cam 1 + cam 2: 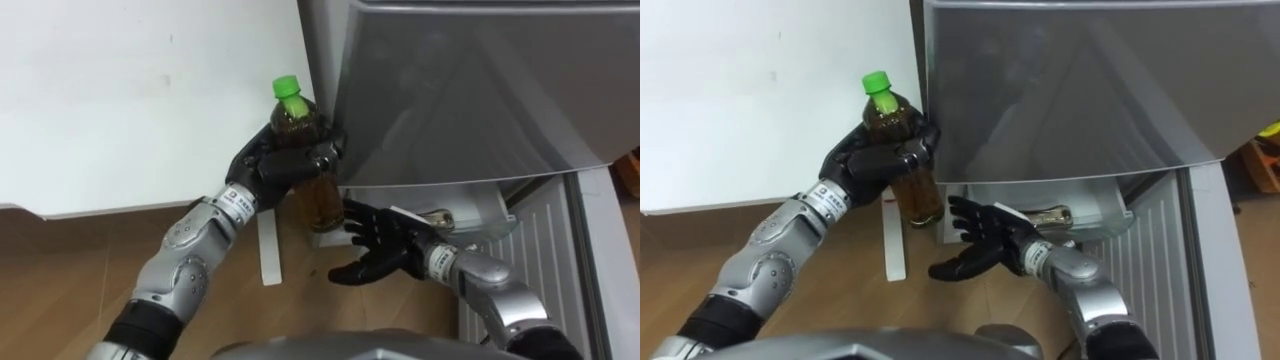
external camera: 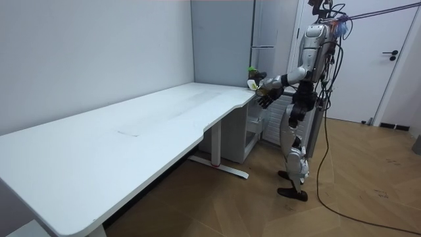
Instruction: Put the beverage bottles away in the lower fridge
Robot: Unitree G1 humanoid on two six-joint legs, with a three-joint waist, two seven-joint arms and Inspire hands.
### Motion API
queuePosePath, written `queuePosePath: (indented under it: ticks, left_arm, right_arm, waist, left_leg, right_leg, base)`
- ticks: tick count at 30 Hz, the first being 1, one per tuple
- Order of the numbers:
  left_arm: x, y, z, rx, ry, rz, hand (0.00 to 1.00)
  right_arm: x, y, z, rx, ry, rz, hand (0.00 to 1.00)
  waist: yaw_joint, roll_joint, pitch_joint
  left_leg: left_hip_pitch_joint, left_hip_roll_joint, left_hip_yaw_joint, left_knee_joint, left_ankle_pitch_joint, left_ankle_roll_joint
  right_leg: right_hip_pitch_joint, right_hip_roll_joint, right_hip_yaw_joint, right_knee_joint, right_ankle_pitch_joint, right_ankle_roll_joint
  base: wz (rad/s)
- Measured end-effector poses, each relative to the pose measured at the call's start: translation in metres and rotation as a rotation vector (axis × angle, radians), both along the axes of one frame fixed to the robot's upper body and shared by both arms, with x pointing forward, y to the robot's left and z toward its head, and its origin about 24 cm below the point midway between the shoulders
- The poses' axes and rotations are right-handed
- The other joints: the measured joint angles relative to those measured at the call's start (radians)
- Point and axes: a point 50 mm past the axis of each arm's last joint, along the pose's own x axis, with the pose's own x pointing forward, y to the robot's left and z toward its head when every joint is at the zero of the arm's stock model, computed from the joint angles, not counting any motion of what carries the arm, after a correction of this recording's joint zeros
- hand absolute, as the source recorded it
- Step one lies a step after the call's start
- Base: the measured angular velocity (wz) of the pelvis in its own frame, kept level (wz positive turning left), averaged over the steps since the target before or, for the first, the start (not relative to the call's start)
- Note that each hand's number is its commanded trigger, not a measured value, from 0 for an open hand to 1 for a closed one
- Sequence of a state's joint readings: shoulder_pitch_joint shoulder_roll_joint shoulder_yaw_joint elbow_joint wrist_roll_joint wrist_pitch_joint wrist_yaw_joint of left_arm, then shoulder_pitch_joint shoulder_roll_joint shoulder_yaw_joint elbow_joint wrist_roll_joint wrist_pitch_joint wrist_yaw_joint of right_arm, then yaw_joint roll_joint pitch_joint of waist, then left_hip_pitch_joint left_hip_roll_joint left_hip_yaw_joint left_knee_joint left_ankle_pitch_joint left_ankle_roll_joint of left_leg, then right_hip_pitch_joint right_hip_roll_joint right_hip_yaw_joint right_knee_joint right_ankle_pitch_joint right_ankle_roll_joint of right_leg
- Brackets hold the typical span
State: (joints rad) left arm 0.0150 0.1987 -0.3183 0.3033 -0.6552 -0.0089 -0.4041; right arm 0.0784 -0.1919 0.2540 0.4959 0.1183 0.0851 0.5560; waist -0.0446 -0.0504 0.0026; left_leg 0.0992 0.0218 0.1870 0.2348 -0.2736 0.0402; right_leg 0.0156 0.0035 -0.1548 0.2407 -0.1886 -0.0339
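Right hand (image 1: 385, 250) spread open beneath bottle (image 1: 322, 200); left hand (image 1: 275, 165) grips it. Fridge drawer (image 1: 490, 205) open, one drink (image 1: 1048, 215) inside; held bottle not yet in.

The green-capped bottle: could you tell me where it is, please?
The bottle is held in the left hand, centre of the left eye view, between the white table and the grey fridge, just above the open right hand.

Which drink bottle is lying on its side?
The bottle inside the lower fridge drawer, just beyond the open right hand; the green-capped bottle is held upright in the left hand.
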Motion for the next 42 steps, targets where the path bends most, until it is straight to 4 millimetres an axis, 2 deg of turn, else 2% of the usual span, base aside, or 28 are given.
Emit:
queuePosePath:
  ticks: [11, 19, 23, 29, 36, 42]
  left_arm:
    - [-0.001, 0.005, 0.002, 0.131, -0.074, -0.095, 1.0]
    - [-0.001, 0.005, 0.002, 0.153, -0.083, -0.111, 1.0]
    - [-0.002, 0.003, 0.005, 0.228, -0.117, -0.157, 1.0]
    - [-0.004, -0.001, 0.006, 0.274, -0.147, -0.194, 1.0]
    - [-0.005, -0.004, 0.007, 0.274, -0.173, -0.21, 1.0]
    - [-0.008, -0.012, 0.006, 0.284, -0.189, -0.236, 1.0]
  right_arm:
    - [0.005, -0.005, 0.011, 0.005, -0.046, 0.053, 0.0]
    - [0.003, -0.005, 0.011, 0.025, -0.035, 0.08, 0.0]
    - [-0.001, -0.003, 0.012, 0.038, -0.031, 0.091, 0.0]
    - [0.0, -0.001, 0.013, 0.093, -0.033, 0.068, 0.0]
    - [0.0, 0.003, 0.016, 0.18, -0.026, 0.069, 0.0]
    - [-0.006, 0.02, 0.016, 0.29, 0.0, 0.093, 0.0]
  waist:
    - [0.003, 0.008, -0.0022]
    - [0.001, 0.01, -0.0033]
    - [0.004, 0.009, -0.0033]
    - [-0.002, -0.006, -0.0033]
    - [-0.004, -0.023, 0.0006]
    - [-0.001, -0.019, 0.003]
  left_leg:
    - [-0.003, 0.001, 0.002, -0.002, 0.0, 0.0]
    - [-0.003, 0.001, 0.002, -0.001, 0.0, 0.0]
    - [-0.006, 0.001, 0.003, 0.0, 0.0, 0.0]
    - [-0.01, 0.001, 0.001, 0.001, 0.0, 0.0]
    - [-0.016, 0.001, 0.002, 0.002, 0.0, 0.0]
    - [-0.018, 0.001, 0.006, -0.001, 0.0, 0.0]
  right_leg:
    - [0.002, 0.002, 0.0, 0.001, 0.0, 0.0]
    - [0.0, 0.0, 0.003, 0.013, 0.0, 0.0]
    - [-0.012, 0.0, 0.006, 0.017, 0.0, -0.001]
    - [-0.009, 0.0, 0.002, 0.015, 0.0, -0.001]
    - [-0.012, -0.001, 0.002, 0.015, 0.0, -0.001]
    - [-0.019, 0.0, 0.007, 0.019, 0.001, -0.001]
  base:
    - [0.0]
    - [0.0]
    - [-0.02]
    - [0.0]
    - [0.0]
    - [-0.01]
